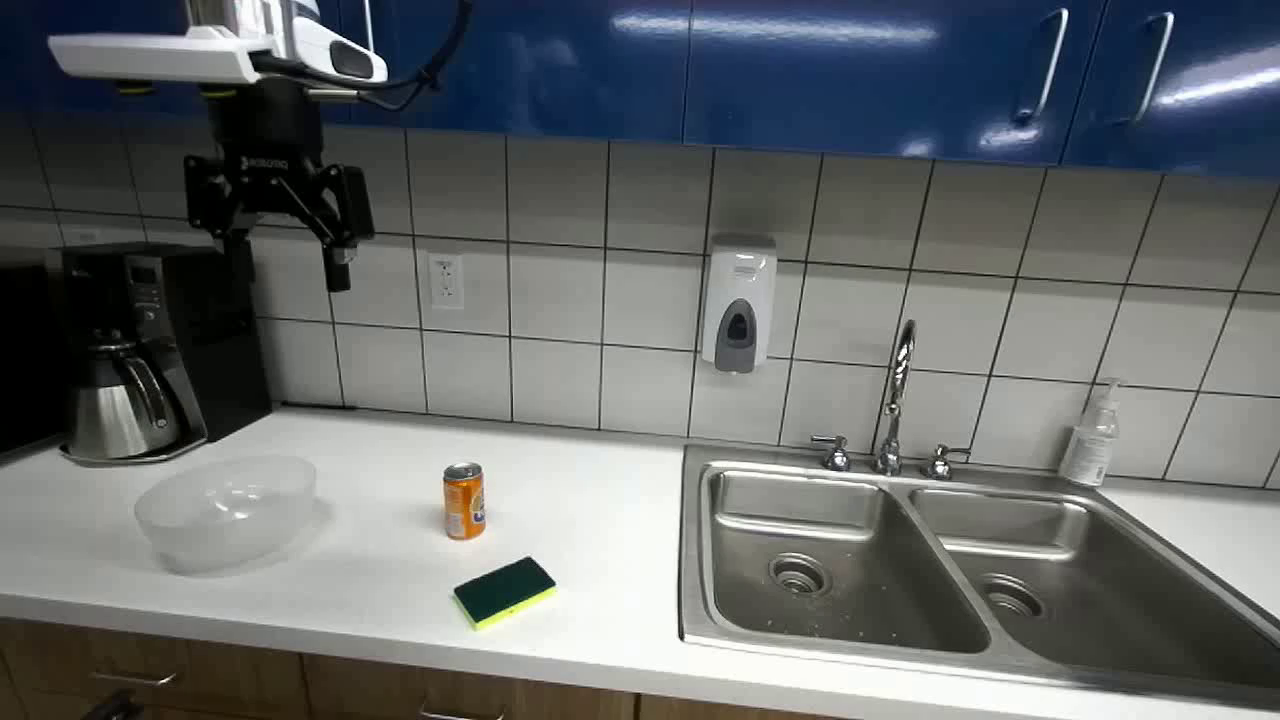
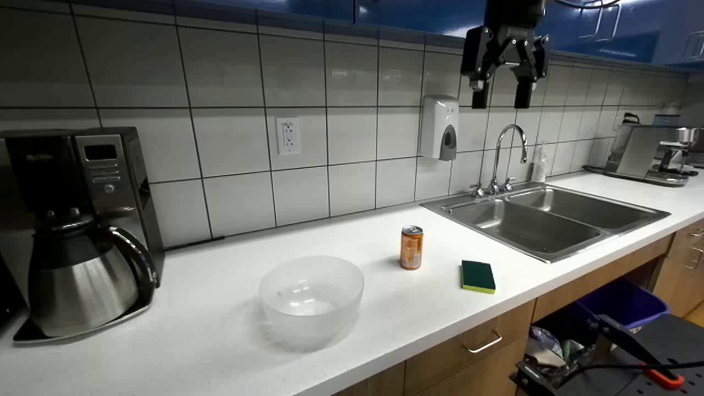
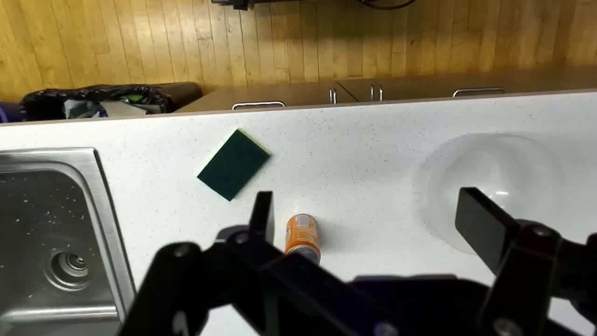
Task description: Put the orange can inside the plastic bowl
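In both exterior views, the coffee maker (image 2: pixel 104 179) stands at the left on the counter (image 1: pixel 590 480), its carafe (image 2: pixel 82 291) seated inside. The bowl (image 2: pixel 313 331) sits before it and to the right. Farther right you have the can (image 1: pixel 464 505) upright; the sponge (image 1: pixel 505 592) lies in front and to the right of that, left of the sink (image 1: pixel 697 560). The faucet (image 1: pixel 894 400) rises at the sink's back edge, with the pump bottle (image 1: pixel 1091 448) to its right and the dispenser (image 1: pixel 740 300) on the wall (image 1: pixel 555 285) to its left. Your gripper (image 1: pixel 289 268) hangs well above the counter. Your wrist view reverses this: sink left, bowl right.
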`<state>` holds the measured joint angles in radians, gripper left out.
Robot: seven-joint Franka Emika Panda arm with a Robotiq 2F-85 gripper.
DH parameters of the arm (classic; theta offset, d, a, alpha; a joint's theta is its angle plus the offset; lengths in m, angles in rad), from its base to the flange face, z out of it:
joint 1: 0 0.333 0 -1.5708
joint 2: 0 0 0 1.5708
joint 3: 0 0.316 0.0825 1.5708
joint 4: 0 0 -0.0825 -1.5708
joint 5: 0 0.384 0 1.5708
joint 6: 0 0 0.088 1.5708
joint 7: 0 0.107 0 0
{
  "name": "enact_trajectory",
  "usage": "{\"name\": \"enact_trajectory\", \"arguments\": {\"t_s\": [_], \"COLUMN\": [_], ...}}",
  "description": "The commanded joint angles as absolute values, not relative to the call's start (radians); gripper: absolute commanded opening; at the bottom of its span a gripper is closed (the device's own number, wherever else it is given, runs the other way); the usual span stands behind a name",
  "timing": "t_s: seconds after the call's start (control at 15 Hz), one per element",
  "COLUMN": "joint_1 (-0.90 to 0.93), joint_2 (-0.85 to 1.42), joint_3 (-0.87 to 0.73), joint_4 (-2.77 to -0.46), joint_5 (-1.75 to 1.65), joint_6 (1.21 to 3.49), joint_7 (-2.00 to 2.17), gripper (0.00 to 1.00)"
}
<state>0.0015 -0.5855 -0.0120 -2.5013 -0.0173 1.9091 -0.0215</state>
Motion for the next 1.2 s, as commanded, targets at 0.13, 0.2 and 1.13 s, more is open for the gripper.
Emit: {"name": "enact_trajectory", "arguments": {"t_s": [0.13, 0.2, 1.13], "joint_1": [0.0, 0.0, -0.007], "joint_2": [-0.584, -0.584, -0.541], "joint_3": [-0.011, -0.011, -0.004], "joint_4": [-2.499, -2.499, -2.503], "joint_5": [-0.016, -0.016, -0.023], "joint_6": [1.907, 1.907, 1.955], "joint_7": [-0.022, -0.022, 0.001], "gripper": [1.0, 1.0, 1.0]}}
